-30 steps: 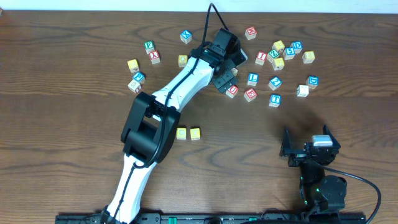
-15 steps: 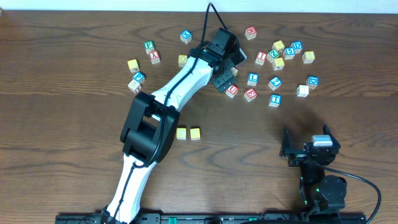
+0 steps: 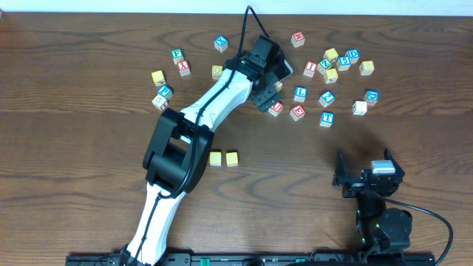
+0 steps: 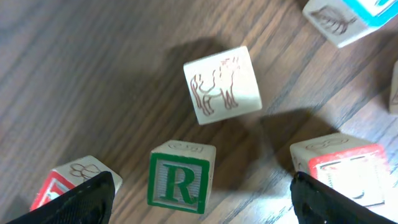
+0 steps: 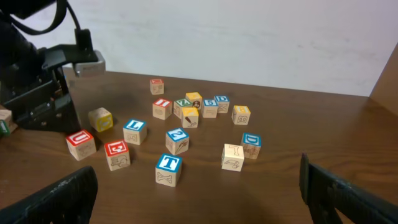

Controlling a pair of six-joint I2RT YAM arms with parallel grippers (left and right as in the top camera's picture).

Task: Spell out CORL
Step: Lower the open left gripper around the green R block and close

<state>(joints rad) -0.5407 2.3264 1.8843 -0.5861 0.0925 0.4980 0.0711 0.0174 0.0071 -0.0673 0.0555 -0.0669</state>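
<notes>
Left claw (image 4: 202, 194) spread wide around the green R cube (image 4: 180, 183).
The R cube sits on the table (image 4: 74, 74) between the fingers, touching neither. A horse-picture cube (image 4: 222, 85) lies at its 12 o'clock and a red-faced cube (image 4: 339, 171) at 3. Overhead, the blue L cube (image 3: 300, 94) is at the claw's 3 o'clock. The two yellow cubes (image 3: 223, 158) lie side by side at 7, and the right claw (image 5: 198, 198), also spread, is at 4.

Overhead, the black left gripper (image 3: 267, 97) hid the wooden cube with a green R (image 4: 180, 182), while in the left wrist view its dark fingers (image 4: 68, 205) covered corners of two red-faced wooden cubes (image 4: 71, 173) (image 4: 345, 165) and a blue-topped wooden cube (image 4: 339, 22) ran off the top edge.
</notes>
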